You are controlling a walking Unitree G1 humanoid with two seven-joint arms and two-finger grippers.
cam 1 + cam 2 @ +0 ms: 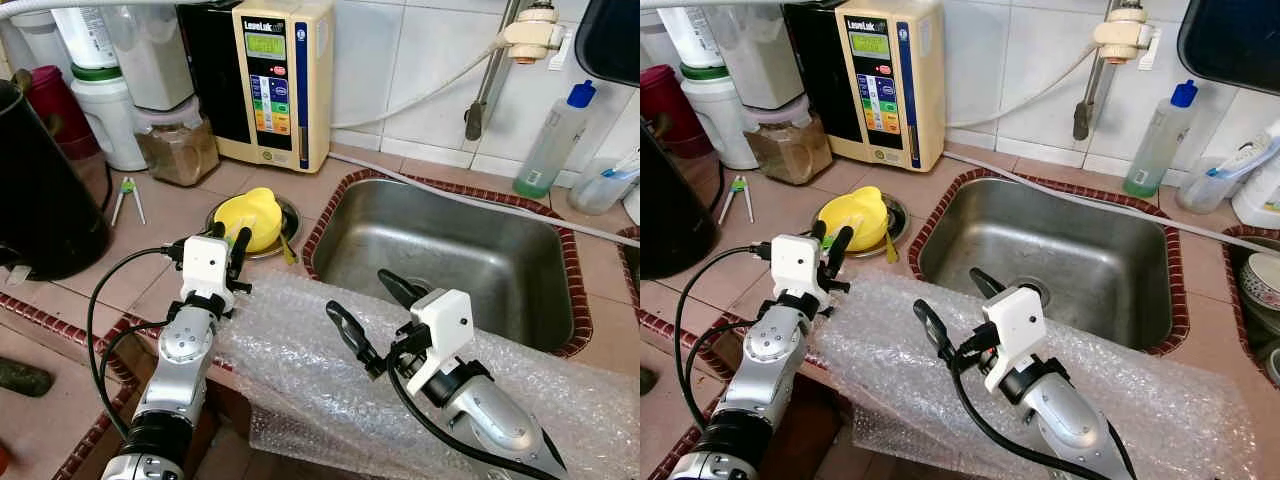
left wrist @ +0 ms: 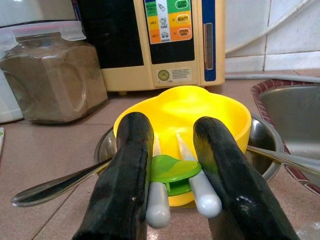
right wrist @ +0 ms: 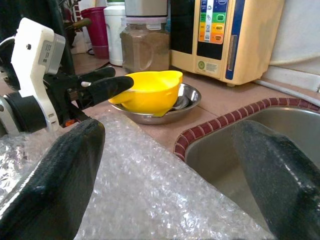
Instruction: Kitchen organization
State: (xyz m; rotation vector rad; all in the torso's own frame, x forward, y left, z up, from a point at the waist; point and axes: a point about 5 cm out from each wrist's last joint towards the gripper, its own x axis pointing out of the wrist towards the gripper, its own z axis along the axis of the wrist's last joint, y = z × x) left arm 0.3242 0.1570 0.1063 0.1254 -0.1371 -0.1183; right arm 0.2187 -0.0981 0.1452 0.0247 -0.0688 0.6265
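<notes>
The yellow bowl (image 1: 248,217), a glossy plastic piece with a wavy rim, is sitting in a shallow steel dish (image 1: 287,213) on the tiled surface (image 1: 165,205), left of the sink (image 1: 440,250). The left end effector (image 1: 230,243) is hovering just near of it, clenched on a small utensil (image 2: 172,175) with a green plastic tab and two pale prongs pointing far, toward the bowl. A metal spoon (image 2: 55,186) is lying across the dish. The right end effector (image 1: 365,315), released, is hanging over crinkled bubble wrap (image 1: 330,370), farther from the bowl.
</notes>
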